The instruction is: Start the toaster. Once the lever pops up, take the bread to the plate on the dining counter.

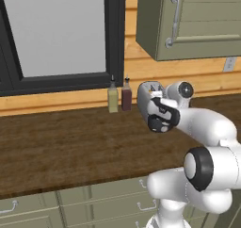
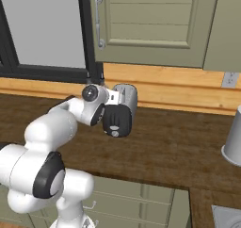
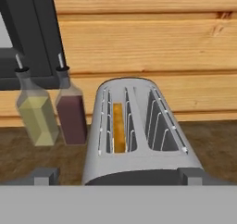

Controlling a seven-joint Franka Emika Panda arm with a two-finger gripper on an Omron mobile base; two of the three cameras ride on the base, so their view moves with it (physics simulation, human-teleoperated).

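1. The toaster (image 3: pixel 139 140) is sitting at the lower centre of the hand view on the tabletop (image 3: pixel 213 149), the bread (image 3: pixel 119 133) standing in its left slot.
2. The tool (image 3: pixel 118 176) is hovering released, grasping nothing.
3. Starting seems not yet done; the lever needs reaching and pressing.

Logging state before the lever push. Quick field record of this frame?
toaster: on wood counter, by wall
bread: upright in left slot, right slot bare
gripper: open, fingertips either side of toaster's near end, holding nothing
bottles: yellow bottle and dark red bottle, left of toaster
grey pot: far right on counter
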